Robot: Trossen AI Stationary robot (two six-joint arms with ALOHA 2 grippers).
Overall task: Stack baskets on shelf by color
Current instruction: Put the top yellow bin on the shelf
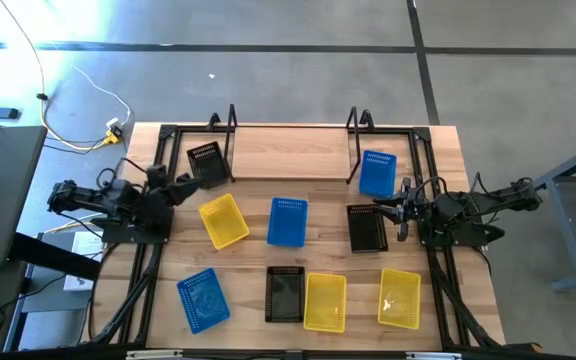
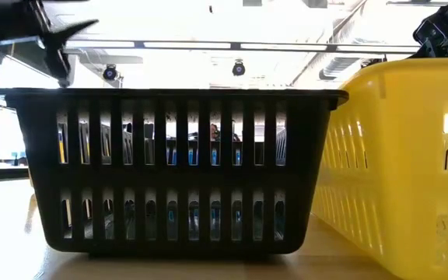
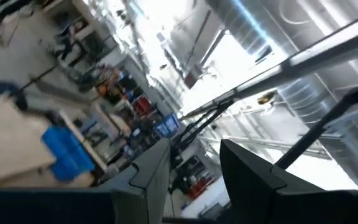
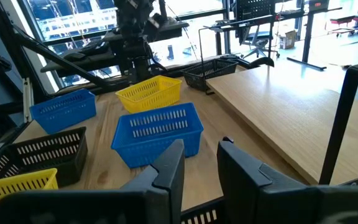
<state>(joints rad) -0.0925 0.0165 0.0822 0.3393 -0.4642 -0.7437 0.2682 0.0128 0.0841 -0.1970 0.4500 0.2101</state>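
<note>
Hovering open, the left hand sits just beside a black basket by the shelf.

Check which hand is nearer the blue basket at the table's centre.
Right, narrowly. The right hand sits just past a black basket from the centre blue basket; the left hand is beyond a yellow basket.

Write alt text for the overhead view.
Nine baskets, three yellow, three blue, three black, lie scattered on a wooden table; one black basket and one blue basket sit by the shelf. The left gripper and right gripper hover empty at either side.
</note>
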